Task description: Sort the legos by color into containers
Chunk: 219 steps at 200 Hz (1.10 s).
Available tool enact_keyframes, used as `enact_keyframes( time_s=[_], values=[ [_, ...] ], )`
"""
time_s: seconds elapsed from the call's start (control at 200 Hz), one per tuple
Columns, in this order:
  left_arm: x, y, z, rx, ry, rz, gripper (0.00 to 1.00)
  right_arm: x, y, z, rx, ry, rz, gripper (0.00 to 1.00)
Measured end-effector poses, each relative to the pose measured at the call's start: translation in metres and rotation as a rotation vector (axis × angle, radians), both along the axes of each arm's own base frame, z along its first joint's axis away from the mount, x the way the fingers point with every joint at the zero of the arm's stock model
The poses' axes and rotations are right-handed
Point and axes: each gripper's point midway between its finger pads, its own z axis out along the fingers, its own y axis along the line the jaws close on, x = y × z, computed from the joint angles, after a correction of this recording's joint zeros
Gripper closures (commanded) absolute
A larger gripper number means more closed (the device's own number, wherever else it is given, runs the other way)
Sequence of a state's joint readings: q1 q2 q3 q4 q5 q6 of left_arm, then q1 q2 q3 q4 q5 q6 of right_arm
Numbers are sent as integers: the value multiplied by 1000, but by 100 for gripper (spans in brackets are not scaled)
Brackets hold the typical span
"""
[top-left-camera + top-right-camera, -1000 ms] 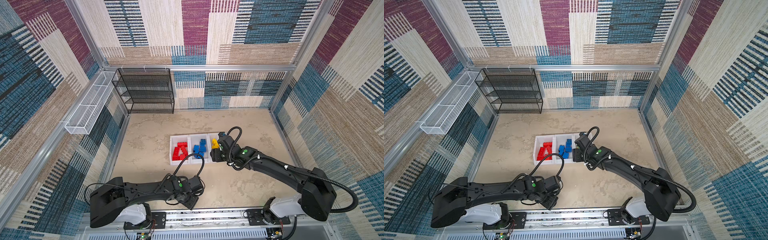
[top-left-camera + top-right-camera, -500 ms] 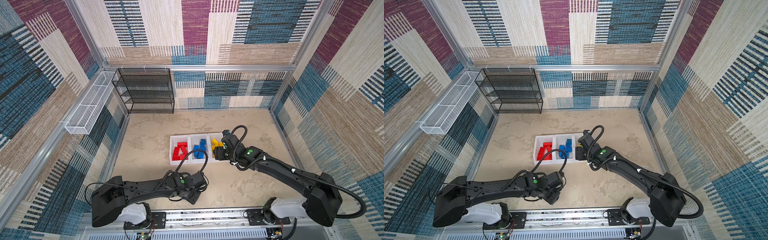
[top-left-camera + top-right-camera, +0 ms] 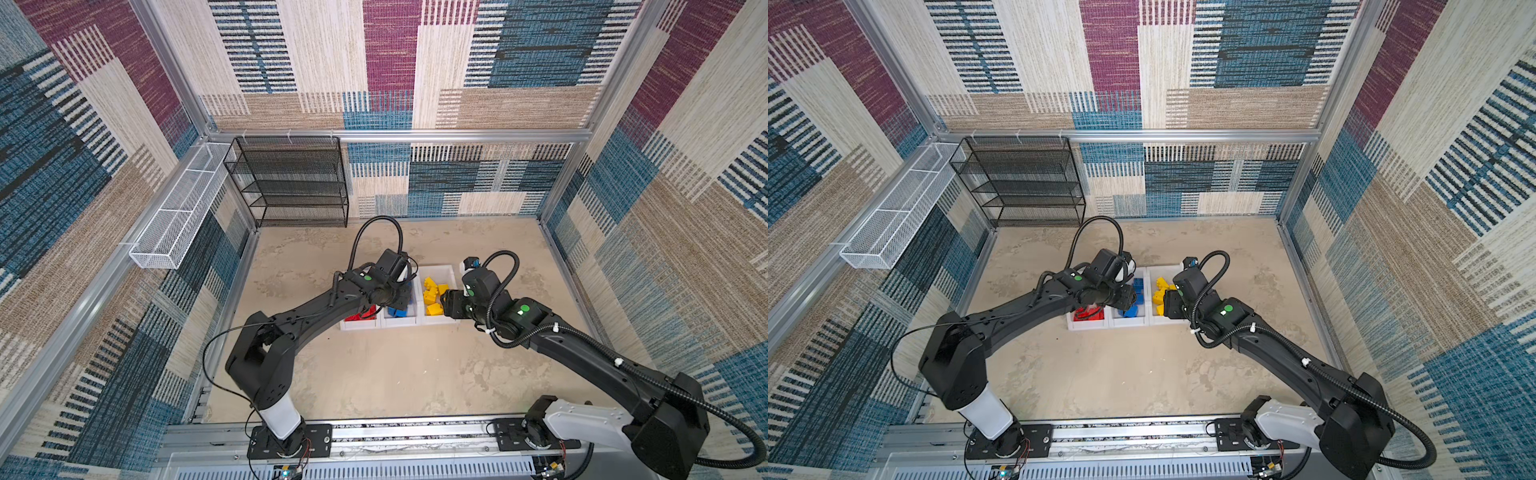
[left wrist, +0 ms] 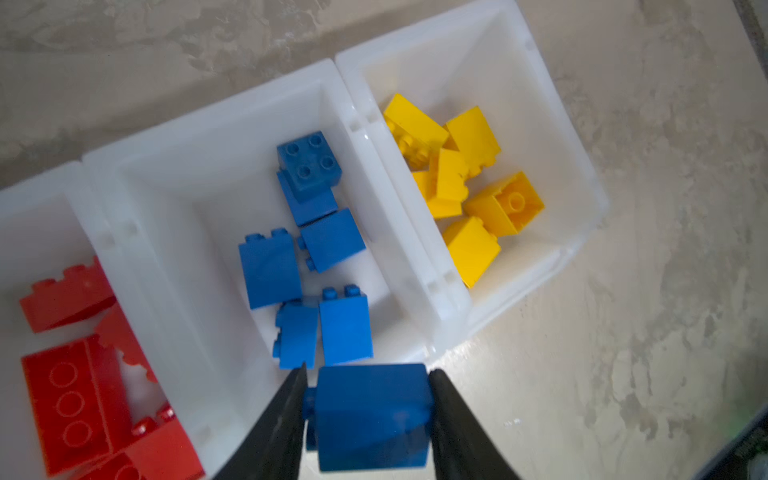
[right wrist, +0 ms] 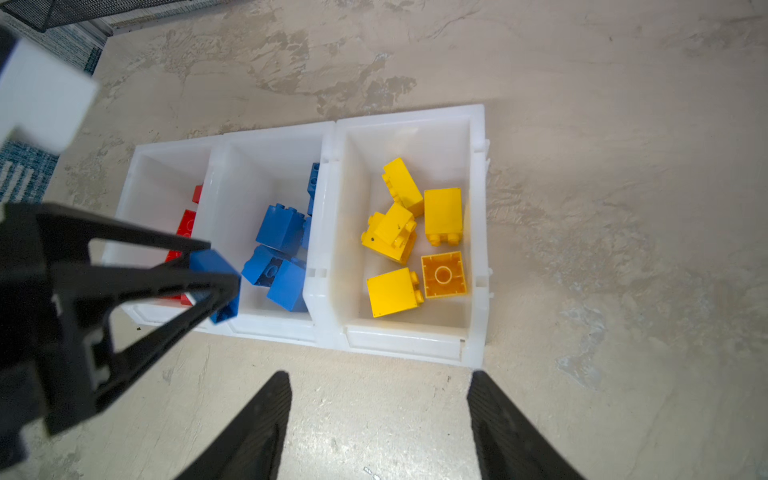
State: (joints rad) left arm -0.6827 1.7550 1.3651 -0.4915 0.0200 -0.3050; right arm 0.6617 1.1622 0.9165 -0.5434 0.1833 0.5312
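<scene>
Since a second earlier, the left arm had swung up from the front of the table [image 3: 374,374] to the row of three white containers [image 3: 401,323]. The right gripper [image 5: 379,374] had drawn back off the yellow bin [image 5: 415,137].

We saw the left gripper [image 4: 368,370] pinching a blue brick [image 4: 372,415] between its two black fingers [image 4: 282,415], one on each side face. In the right wrist view that brick [image 5: 214,262] hung over the near part of the middle bin [image 5: 249,166], close to the wall it shares with the red bin [image 5: 162,174]. We could not tell how high above the rim it was.

The right gripper's jaws stood spread apart over the table, just in front of the yellow bin.

About six blue bricks [image 4: 270,270] lay loose in the middle bin, one of them [image 4: 309,160] studs-up on top of another. The yellow bricks [image 4: 471,249] lay heaped in their bin, one [image 5: 442,274] with its hollow underside up. The red bricks [image 4: 75,395] lay loose in the third bin.
</scene>
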Motion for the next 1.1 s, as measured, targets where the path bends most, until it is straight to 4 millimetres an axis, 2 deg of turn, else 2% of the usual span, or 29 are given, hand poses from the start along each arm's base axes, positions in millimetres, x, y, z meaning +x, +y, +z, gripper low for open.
enact_keyframes(
  time_s=[0.135, 0.28, 0.391, 0.396, 0.411, 0.426, 0.521, 0.716, 0.801, 0.882, 1.012, 1.097],
  values=[
    [24, 4, -15, 6, 26, 35, 49, -6, -4, -1, 11, 3, -10, 30],
    [32, 5, -16, -8, 32, 44, 33, -10, -7, -5, 11, 16, -20, 29],
    [33, 4, -14, -17, 31, 43, 19, -10, -8, -6, 11, 23, -23, 29],
    [33, 4, -14, -17, 31, 43, 17, -10, -8, -6, 11, 22, -23, 29],
    [33, 4, -13, -18, 31, 44, 4, -10, -8, -6, 12, 23, -24, 29],
    [32, 5, -13, -18, 31, 44, 1, -10, -8, -6, 13, 23, -25, 29],
    [28, 10, -8, -23, 21, 54, 0, -10, -8, -6, 12, 24, -26, 29],
    [17, 33, 13, -19, -64, 96, 0, -10, -9, -7, 7, 24, -29, 27],
    [10, 53, 26, -9, -133, 141, 0, -9, -12, -6, 1, 11, -41, 26],
    [5, 82, 38, 8, -226, 217, 0, -8, -19, -4, -13, -28, -56, 23],
    [-8, 149, 51, 46, -411, 393, 0, -4, -37, 3, -44, -169, -85, 10],
    [-15, 194, 49, 95, -508, 508, 0, 3, -60, 9, -89, -340, -130, 1]
  ],
)
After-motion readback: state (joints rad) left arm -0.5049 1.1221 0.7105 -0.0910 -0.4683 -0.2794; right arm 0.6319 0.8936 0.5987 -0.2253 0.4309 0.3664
